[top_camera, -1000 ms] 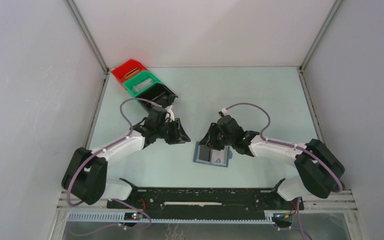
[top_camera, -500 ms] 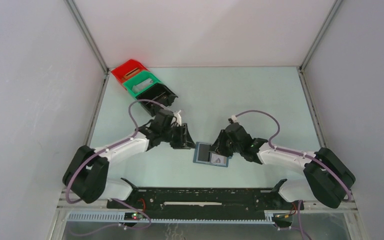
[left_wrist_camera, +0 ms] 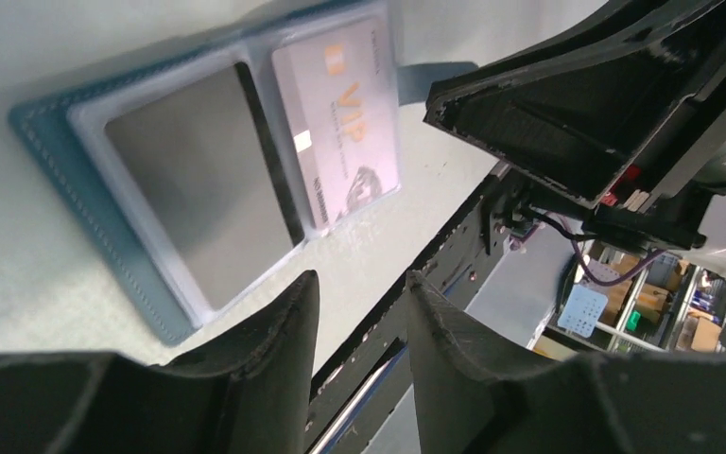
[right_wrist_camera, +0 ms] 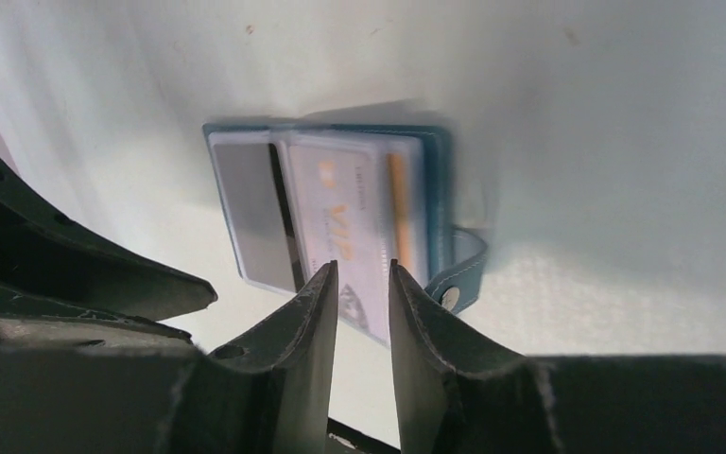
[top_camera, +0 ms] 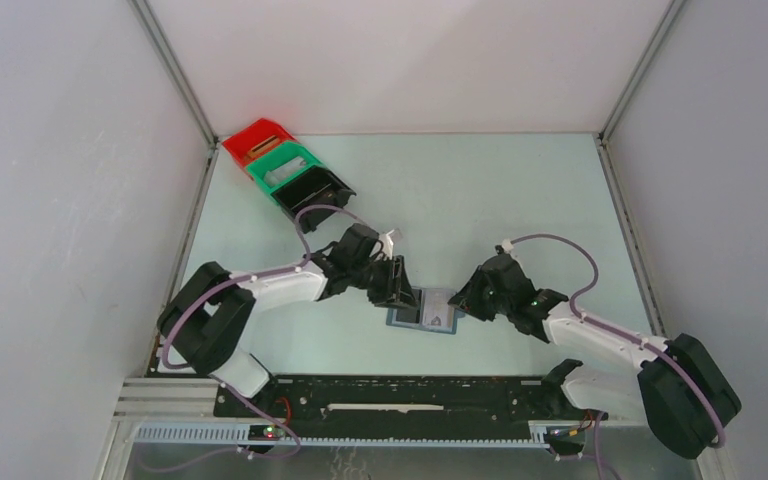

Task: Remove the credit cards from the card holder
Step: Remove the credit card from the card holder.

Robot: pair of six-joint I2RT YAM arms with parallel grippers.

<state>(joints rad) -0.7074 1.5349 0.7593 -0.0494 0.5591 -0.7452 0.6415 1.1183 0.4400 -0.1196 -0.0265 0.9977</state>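
Note:
The blue card holder lies open and flat on the table between my grippers. In the left wrist view the card holder shows a dark card in one clear pocket and a silvery VIP card in the other. My left gripper is open and empty at its left edge, jaws a little apart. My right gripper is at its right edge, jaws narrowly apart and empty, just over the VIP card. The strap with its stud sticks out beside the right finger.
Red bin, green bin and black bin stand in a row at the back left. The black base rail runs along the near edge. Enclosure walls stand on both sides.
My left gripper has moved right and now reaches the holder's left edge. My right arm has drawn back to the right, its gripper now at the holder's right edge. The holder has stayed put.

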